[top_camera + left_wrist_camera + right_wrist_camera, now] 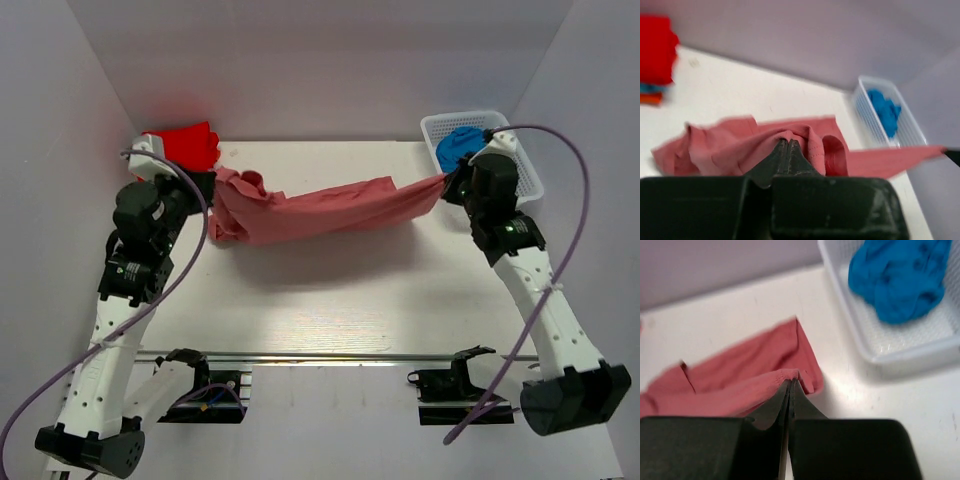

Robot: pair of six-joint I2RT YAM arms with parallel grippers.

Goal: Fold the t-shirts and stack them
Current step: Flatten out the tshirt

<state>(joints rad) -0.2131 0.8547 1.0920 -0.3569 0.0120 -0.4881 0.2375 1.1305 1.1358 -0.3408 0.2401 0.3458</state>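
- The left tool point(788, 144) clenches one end of the rose-red shirt point(320, 212), well apart from the basket point(905, 352).
- The right tool point(791, 384) pinches the other end beside the basket, stretching it taut above the desk point(330, 300), likely for folding.

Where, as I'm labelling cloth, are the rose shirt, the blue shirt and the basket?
rose shirt point(320, 212), top external view, middle of the stretched span
blue shirt point(897, 277), right wrist view, centre of the bundle
basket point(910, 351), right wrist view, near wall

The rose-red shirt point(320, 212) was stretched out long, its left end bunched. The red shirt point(185, 145) sat folded; the blue shirt point(460, 148) lay crumpled.
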